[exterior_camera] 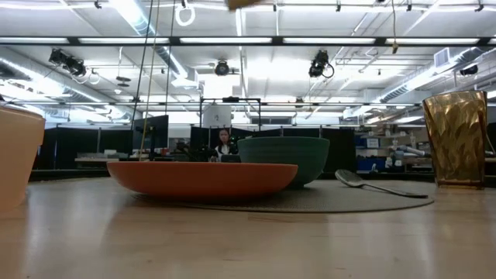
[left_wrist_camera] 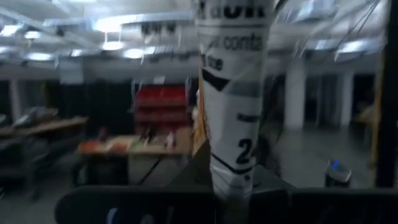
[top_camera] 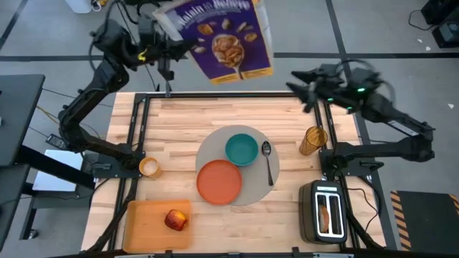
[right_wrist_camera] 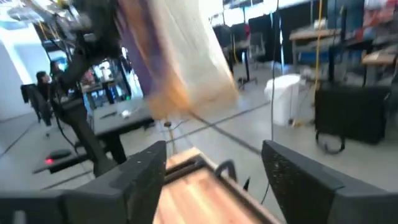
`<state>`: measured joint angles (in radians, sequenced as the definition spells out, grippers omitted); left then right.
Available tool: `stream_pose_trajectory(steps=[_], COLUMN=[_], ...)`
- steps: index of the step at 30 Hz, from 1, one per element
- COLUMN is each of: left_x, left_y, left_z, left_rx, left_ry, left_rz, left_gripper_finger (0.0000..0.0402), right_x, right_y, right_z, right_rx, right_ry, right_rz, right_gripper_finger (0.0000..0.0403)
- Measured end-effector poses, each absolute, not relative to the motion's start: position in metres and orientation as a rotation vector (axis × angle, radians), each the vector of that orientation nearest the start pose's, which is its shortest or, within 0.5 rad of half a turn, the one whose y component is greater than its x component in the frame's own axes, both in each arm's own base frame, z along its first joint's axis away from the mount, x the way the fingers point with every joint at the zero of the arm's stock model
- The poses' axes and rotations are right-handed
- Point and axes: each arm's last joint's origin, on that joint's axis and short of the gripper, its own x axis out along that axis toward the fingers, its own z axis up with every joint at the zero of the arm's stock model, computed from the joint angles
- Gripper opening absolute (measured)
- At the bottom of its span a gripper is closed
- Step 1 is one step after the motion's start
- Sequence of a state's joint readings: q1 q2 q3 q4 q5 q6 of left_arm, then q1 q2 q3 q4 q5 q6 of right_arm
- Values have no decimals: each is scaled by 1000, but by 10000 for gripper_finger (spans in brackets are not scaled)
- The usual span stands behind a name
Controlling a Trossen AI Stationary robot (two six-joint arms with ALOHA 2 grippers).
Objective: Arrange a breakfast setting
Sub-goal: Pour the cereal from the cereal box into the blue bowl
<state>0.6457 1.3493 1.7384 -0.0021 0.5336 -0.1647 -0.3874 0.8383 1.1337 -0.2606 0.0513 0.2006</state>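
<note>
the left gripper is clamped shut on a purple cereal box, held high beyond the table's far edge; the box's long axis runs roughly front to back, its printed face turned up toward the overhead camera. in the left wrist view the box's narrow white side panel stands upright between the fingers. the right gripper hangs over the far right part of the table with its fingers spread apart and holding nothing, just clear of the box. on the wooden table the round grey placemat lies near the centre, carrying the orange plate toward the near side, the teal bowl touching it on the far side, and the metal spoon to the right, its long axis running front to back with the bowl end pointing away. an amber glass stands right of the mat, a small yellow cup left of it. the red apple rests on the orange cutting board at the near left corner; the toaster, with a slice in one slot, sits at the near right. bare wood stays open along the far edge.
</note>
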Motion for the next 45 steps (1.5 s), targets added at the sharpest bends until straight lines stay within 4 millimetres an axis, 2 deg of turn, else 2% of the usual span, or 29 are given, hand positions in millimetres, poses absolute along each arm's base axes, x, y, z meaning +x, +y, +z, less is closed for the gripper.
stream_pose_trajectory(steps=[3, 6, 9, 13, 18, 22, 26, 30, 34, 40, 45], left_x=[210, 216, 222, 223, 230, 241, 242, 243, 256, 271, 273], left_y=[136, 131, 131, 130, 125, 123, 116, 110, 108, 109, 110], left_z=[551, 553, 551, 551, 549, 542, 545, 548, 544, 539, 537], left_rx=[36, 26, 11, 23, 9, -19, -8, -3, -17, -32, -20], left_ry=[-405, -442, -439, -453, -451, -420, -448, -484, -499, -514, -498], left_rz=[43, 3, -6, 17, -1, -27, -38, -41, -39, -49, -38], left_gripper_finger=[6, 6, 6, 6, 6, 6, 8, 9, 10, 11, 12], right_x=[169, 194, 210, 219, 224, 223, 221, 219, 217, 215, 213], right_y=[-69, -76, -77, -78, -82, -84, -85, -82, -80, -79, -79], right_z=[409, 400, 407, 417, 424, 426, 428, 434, 438, 441, 443], right_rx=[249, 257, 204, 150, 103, 77, 80, 48, 52, 82, 71], right_ry=[-88, -192, -350, -460, -487, -508, -531, -598, -657, -698, -728], right_rz=[-388, -287, -177, -98, -171, -255, -308, -238, -184, -168, -159], right_gripper_finger=[304, 332, 356, 378, 384, 379, 376, 375, 364, 312, 252])
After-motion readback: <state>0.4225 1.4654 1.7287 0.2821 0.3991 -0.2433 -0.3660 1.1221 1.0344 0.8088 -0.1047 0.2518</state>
